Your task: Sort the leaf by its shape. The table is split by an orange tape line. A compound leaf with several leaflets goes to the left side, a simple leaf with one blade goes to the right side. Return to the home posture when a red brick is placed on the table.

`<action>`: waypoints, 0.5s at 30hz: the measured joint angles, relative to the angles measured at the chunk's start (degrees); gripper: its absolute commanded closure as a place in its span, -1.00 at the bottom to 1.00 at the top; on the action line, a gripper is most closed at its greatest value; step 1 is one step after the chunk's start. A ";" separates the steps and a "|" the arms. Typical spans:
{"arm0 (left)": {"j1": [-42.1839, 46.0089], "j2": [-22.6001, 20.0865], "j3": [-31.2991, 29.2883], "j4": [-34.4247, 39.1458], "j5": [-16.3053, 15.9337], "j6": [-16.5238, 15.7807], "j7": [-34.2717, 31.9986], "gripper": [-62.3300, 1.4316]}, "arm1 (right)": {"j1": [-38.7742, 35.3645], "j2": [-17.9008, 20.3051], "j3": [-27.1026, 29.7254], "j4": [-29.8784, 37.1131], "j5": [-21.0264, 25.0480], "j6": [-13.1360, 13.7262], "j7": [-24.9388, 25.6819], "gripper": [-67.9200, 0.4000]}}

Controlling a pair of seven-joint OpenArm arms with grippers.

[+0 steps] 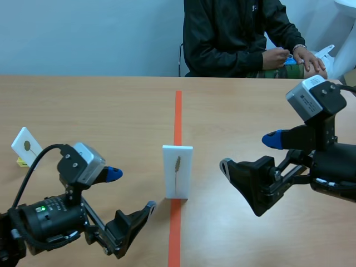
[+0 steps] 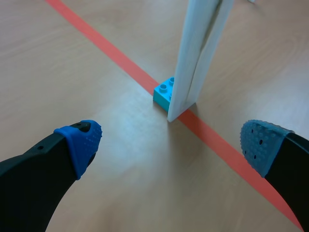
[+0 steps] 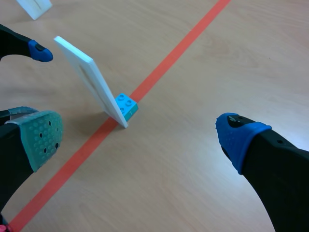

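Observation:
A white card (image 1: 177, 171) stands upright on the orange tape line (image 1: 178, 111) at the table's middle. It bears a narrow, slender leaf (image 1: 178, 165). A cyan brick (image 2: 164, 92) holds the card (image 2: 200, 53) up from behind. My left gripper (image 1: 125, 194) is open, low, just left of the card, which stands a little ahead of its fingers (image 2: 79, 142). My right gripper (image 1: 250, 153) is open too, to the right of the card and apart from it. In the right wrist view the card (image 3: 89, 77) and brick (image 3: 126, 106) lie ahead of that gripper (image 3: 140, 133).
A second white card (image 1: 26, 146) with a roundish leaf stands on a yellow brick (image 1: 21, 162) at the far left. A person in a dark jacket (image 1: 233, 39) sits across the table, hands in lap. No red brick is in view.

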 measured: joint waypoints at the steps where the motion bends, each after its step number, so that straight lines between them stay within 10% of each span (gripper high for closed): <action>1: -1.25 0.31 1.03 -1.22 0.46 0.00 -0.81 -0.98 | 0.00 0.00 0.00 0.00 0.00 0.02 0.00 -1.00; 15: -15.15 5.42 11.69 -16.68 3.93 0.20 -8.85 -0.98 | 0.00 0.00 0.00 0.00 -0.48 0.02 0.00 -1.00</action>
